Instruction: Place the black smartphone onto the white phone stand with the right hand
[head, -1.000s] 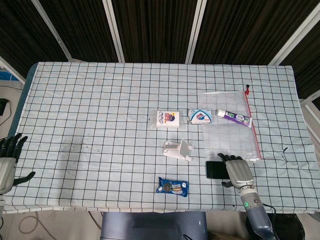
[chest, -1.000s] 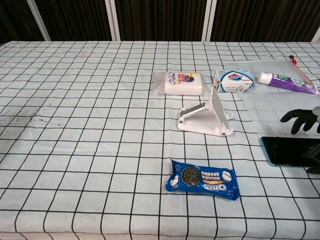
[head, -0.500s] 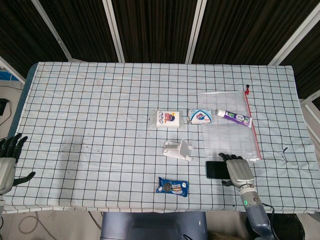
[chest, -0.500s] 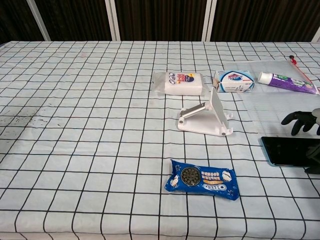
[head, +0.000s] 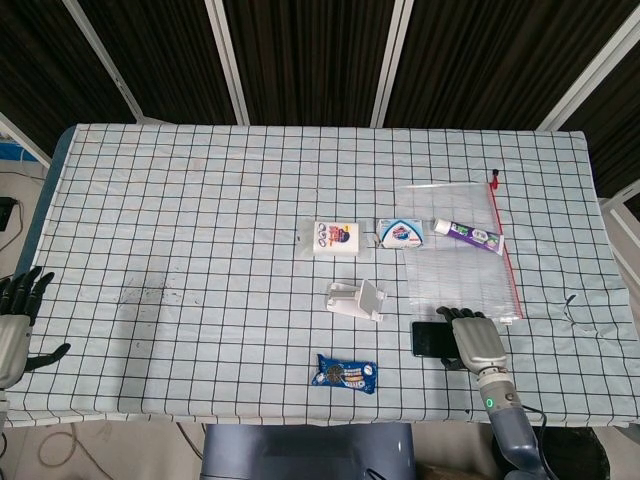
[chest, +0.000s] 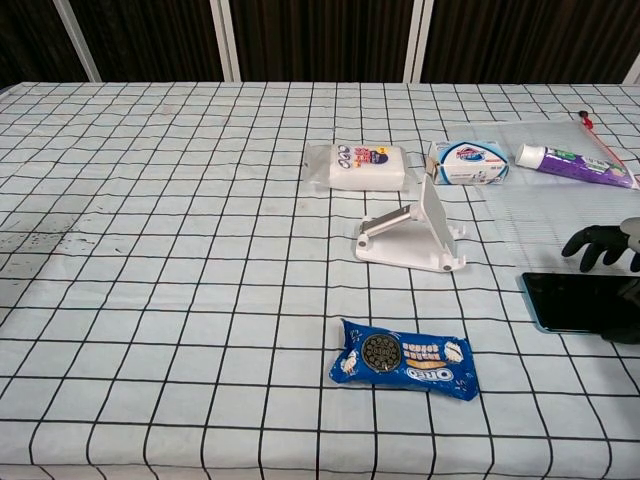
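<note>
The black smartphone (head: 431, 339) (chest: 575, 301) lies flat on the checked cloth at the near right. My right hand (head: 478, 343) covers its right end. The fingers (chest: 605, 243) curl over the far edge and the thumb sits at the near edge. Whether the hand grips the phone is unclear, and the phone rests on the table. The white phone stand (head: 357, 300) (chest: 415, 235) stands empty to the left of the phone, a short gap away. My left hand (head: 18, 320) hangs off the table's left edge with fingers spread, holding nothing.
A blue cookie pack (head: 344, 374) (chest: 405, 359) lies in front of the stand. Behind the stand are a tissue pack (head: 335, 238), a soap box (head: 400, 233) and a toothpaste tube (head: 467, 234) on a clear zip bag (head: 465, 280), just beyond the phone.
My right hand has settled slightly lower over the phone, with the thumb drawn in toward its near edge. The phone and the left hand have not moved.
</note>
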